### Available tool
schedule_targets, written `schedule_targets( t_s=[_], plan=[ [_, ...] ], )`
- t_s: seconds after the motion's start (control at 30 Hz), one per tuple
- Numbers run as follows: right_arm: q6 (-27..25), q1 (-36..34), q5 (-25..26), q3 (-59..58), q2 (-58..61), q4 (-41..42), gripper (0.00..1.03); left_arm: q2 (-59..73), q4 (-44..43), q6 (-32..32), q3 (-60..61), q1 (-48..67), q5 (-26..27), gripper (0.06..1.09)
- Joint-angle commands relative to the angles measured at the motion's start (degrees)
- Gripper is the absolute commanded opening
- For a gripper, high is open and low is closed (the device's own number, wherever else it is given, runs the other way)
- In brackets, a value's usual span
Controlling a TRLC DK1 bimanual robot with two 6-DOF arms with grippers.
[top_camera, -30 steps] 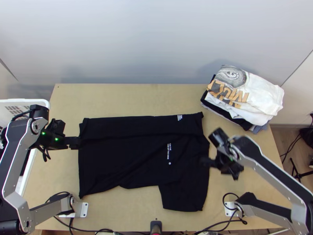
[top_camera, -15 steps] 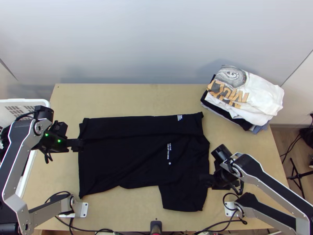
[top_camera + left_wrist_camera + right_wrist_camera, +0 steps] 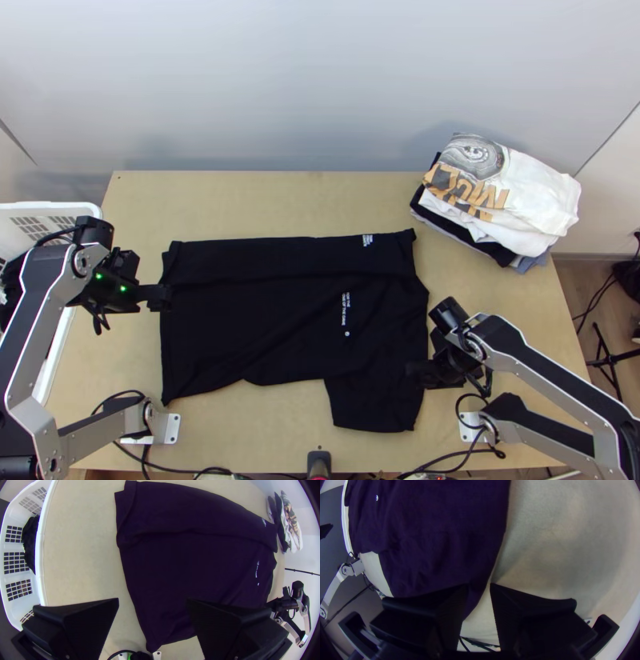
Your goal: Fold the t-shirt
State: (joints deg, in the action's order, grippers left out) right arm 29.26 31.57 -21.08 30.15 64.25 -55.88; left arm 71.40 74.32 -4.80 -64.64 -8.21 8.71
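Note:
A black t-shirt lies spread on the table, its far long side folded over in a strip, with a sleeve sticking out toward the near edge at its right end. At the shirt's left edge is my left gripper; in the left wrist view this left gripper stands wide open, nothing between its fingers. My right gripper is over the shirt's right edge by the sleeve. In the right wrist view the right gripper is open, the shirt's edge beneath and between its fingers, not clamped.
At the table's back right corner lies a stack of folded clothes, a white shirt on top. A white basket with dark cloth stands at the left. Cables run along the near edge.
My right gripper has moved toward the near edge, down along the shirt's right side. The left one has shifted slightly right and nearer. The shirt lies the same.

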Motion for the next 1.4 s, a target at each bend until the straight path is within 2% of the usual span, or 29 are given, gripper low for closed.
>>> schedule_targets(
  t_s=[0.0, 0.03, 0.1, 0.17, 0.23, 0.33, 0.43, 0.67, 0.8, 1.03, 1.07, 1.2, 1.37],
  plan=[
    [-2.6, -0.1, -0.2, -0.7, 1.1, 1.4, 0.29, 0.0, 0.7, -0.7, 0.6, 0.1, -0.7, 1.03],
    [-2.9, -0.1, -0.2, -0.7, 1.1, 1.5, 0.29, 0.0, 1.7, -1.5, 0.7, 0.1, -1.4, 1.03],
    [-3.2, -0.1, -0.2, -0.7, 1.1, 1.6, 0.18, 0.4, 5.4, -4.8, 0.7, 0.4, -2.7, 1.03],
    [-3.5, 0.0, -0.2, -0.6, 1.1, 1.6, 0.15, 0.9, 10.1, -8.6, 1.1, 1.3, -3.4, 1.04],
    [-4.1, 0.2, -0.2, -0.6, 0.9, 1.9, 0.04, 0.9, 12.0, -10.8, 2.0, 3.1, -5.5, 1.04],
    [-4.8, 1.2, -0.1, -0.6, -0.1, 2.3, 0.03, 2.7, 13.5, -13.7, 4.1, 4.9, -7.3, 1.04],
    [-4.9, 2.1, 0.0, -0.6, -1.1, 2.5, 0.03, 5.6, 14.4, -14.0, 6.7, 6.5, -7.4, 1.03],
    [-4.9, 0.3, 0.0, -1.0, -1.3, 2.9, 0.03, 7.7, 13.9, -11.3, 15.0, 15.3, -7.3, 1.03],
    [-4.9, 0.0, 0.0, -0.8, -1.3, 3.1, 0.03, 8.3, 13.9, -7.2, 18.1, 20.3, -7.4, 1.03],
    [-4.9, -0.1, 0.0, -0.4, -0.7, 3.9, 0.03, 10.2, 10.0, -3.3, 20.2, 22.1, -6.6, 1.03],
    [-4.9, -0.1, 0.0, -0.4, -0.4, 4.1, 0.03, 10.3, 9.7, -2.9, 20.6, 22.4, -6.6, 1.01],
    [-4.9, -0.1, 0.0, -0.2, -0.1, 4.8, 0.03, 10.3, 7.0, -1.6, 21.4, 23.8, -5.3, 0.84],
    [-5.3, -0.3, 0.0, 0.3, -0.1, 5.1, 0.03, 11.7, 3.9, 0.2, 21.8, 25.3, -4.1, 0.84]
  ],
)
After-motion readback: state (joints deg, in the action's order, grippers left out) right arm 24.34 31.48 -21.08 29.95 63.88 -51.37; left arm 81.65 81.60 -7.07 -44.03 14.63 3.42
